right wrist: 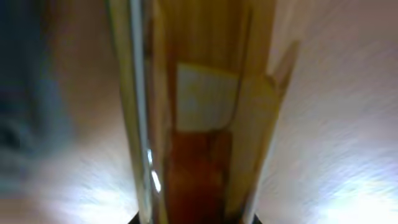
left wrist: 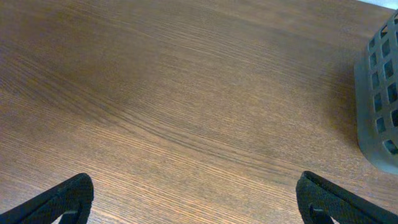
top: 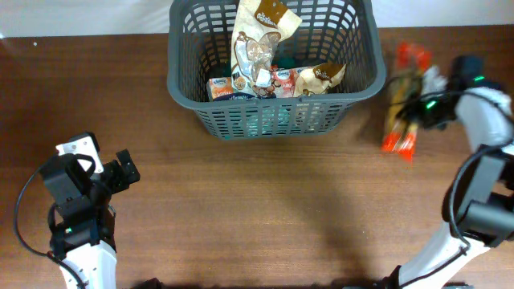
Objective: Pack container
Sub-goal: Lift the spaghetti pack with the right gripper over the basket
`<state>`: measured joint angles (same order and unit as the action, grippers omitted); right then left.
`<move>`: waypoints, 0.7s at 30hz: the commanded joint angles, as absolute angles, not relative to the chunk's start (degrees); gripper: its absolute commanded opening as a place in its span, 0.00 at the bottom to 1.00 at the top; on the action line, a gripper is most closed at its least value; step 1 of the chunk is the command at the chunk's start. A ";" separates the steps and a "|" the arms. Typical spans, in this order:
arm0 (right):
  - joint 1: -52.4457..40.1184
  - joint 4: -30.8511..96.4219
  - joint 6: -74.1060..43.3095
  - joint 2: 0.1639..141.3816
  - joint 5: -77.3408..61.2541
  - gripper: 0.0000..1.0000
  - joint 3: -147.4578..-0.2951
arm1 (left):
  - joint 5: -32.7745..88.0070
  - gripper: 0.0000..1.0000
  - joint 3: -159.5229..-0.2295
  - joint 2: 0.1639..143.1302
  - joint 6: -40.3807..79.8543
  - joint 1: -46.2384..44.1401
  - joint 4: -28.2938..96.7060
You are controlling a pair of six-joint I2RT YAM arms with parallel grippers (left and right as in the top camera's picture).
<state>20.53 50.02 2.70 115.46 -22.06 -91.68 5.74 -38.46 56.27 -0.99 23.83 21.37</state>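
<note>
Holding glossy orange packet [top: 404, 103]: right gripper [top: 422, 108] | slotted grey plastic container [top: 273, 119]

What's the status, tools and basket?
Left tool open, idle. Right tool at orange packet, grip unclear. Basket holds packets. Nothing between packet and basket.

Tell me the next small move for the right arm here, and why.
Probably swing the right gripper leftward to bring the orange packet above the container. The packet fills the right wrist view as if clamped, it is still to the right of the container, and other packets already lie inside.
</note>
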 commanded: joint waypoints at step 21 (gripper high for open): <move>6.94 35.99 6.59 109.73 -88.95 0.04 -134.28 | 6.42 0.99 -38.09 56.47 -0.64 23.62 21.21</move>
